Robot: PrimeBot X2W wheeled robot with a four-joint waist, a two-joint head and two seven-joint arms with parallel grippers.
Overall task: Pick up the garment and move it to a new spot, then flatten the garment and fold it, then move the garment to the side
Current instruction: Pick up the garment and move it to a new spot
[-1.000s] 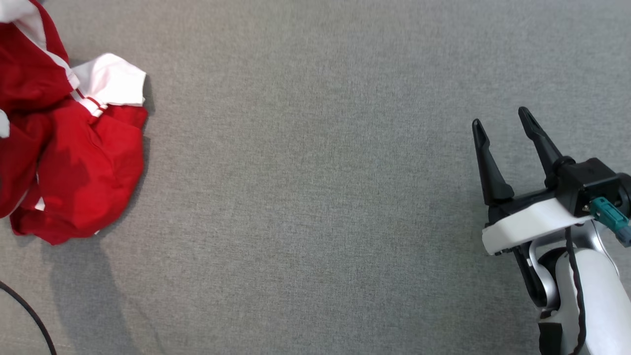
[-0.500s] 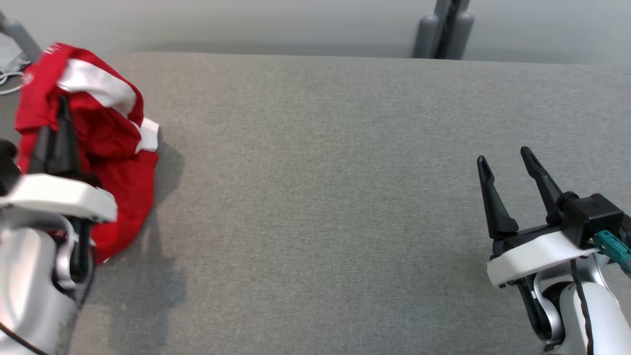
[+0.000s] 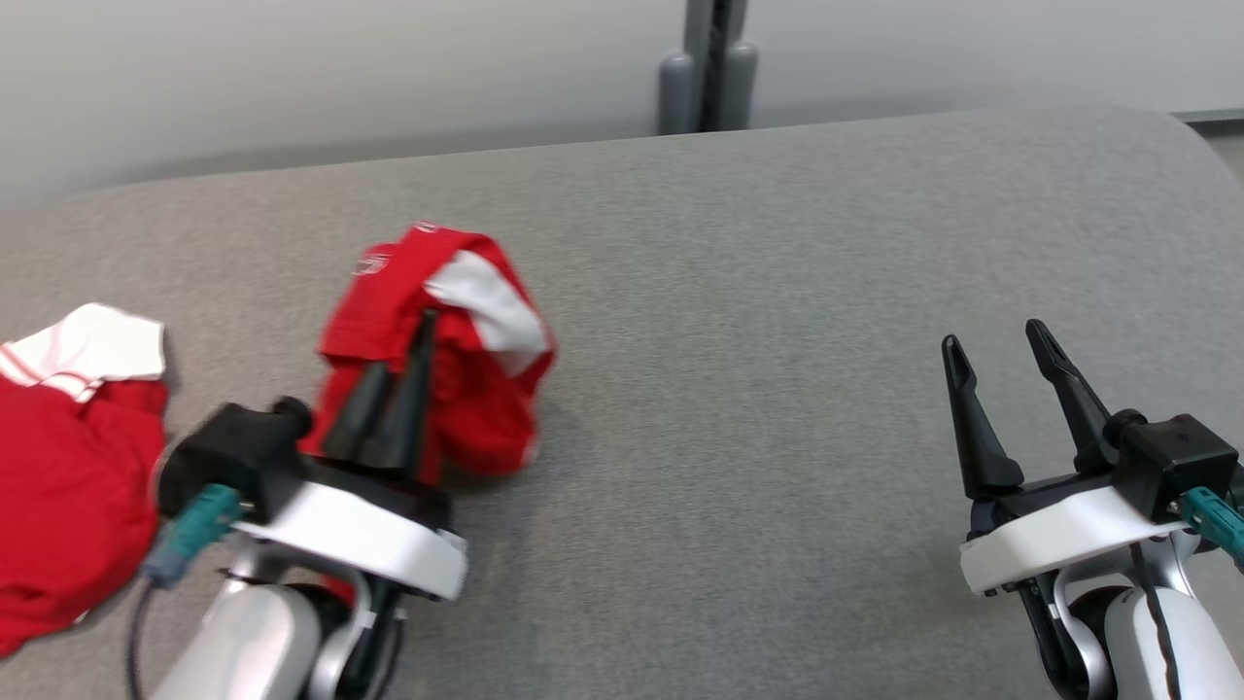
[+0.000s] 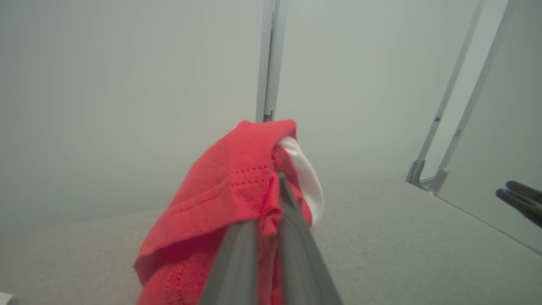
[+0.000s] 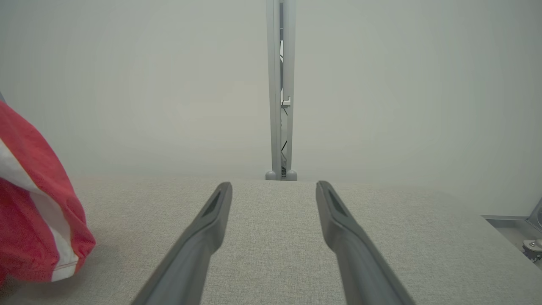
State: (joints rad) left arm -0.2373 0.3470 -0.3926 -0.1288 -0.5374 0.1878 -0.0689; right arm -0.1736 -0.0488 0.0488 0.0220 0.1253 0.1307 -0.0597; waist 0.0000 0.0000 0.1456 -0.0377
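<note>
**Garment hung pinched in left claw over grey table**

Red cloth with a white band, the garment (image 3: 457, 379), was bunched around the two dark fingers of the left claw (image 3: 420, 326), which were pressed together on a fold of it. The bunch hung down from the fingertips, and its lower edge met or nearly met the table (image 3: 758, 292), left of centre in the head view. In the left wrist view the red fabric draped over both fingers, with the white band showing just right of the tip.

A second red and white heap (image 3: 68, 467) lay flat at the table's left edge. The left arm covered the space between, so it could not be told whether the heap was joined to the held bunch.

The right claw (image 3: 993, 335) stood well apart at the lower right, above the bare grey surface, its fingers spread wide with nothing between them. A grey post (image 3: 707, 68) rose behind the table's far edge against a pale wall (image 3: 292, 78).
</note>
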